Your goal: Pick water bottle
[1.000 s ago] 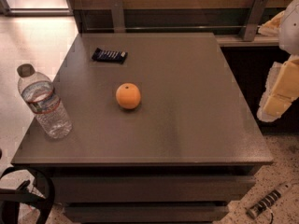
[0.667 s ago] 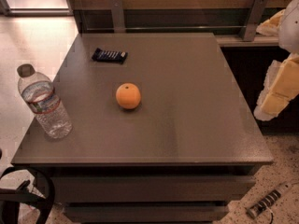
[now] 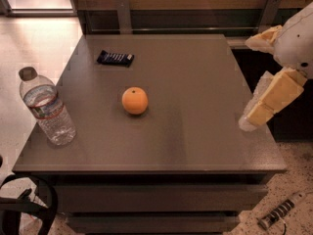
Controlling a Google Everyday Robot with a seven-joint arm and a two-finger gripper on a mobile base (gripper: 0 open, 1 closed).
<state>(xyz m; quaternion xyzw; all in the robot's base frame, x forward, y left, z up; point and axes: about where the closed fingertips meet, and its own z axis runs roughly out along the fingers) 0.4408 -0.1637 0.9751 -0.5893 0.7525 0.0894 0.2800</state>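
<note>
Nothing of the pick is done yet: the small clear ribbed plastic water bottle (image 3: 47, 109) stands upright and untouched well left of the round orange (image 3: 134, 100) on the grey bench (image 3: 195, 136), while the cream-coloured gripper (image 3: 249, 80), its fingers (image 3: 274, 97) spread and empty, hangs far right of that orange.

No text is legible; print on the water bottle (image 3: 46, 109) and the dark wrapper (image 3: 115, 58) is too small to tell. The pincer (image 3: 250, 80) hangs at the table's (image 3: 195, 82) right edge.

Clear water bottle (image 3: 48, 109) with grey-brown cap (image 3: 28, 74), orange fruit (image 3: 134, 100), grey table (image 3: 195, 106), cream gripper (image 3: 252, 80) at right edge.
</note>
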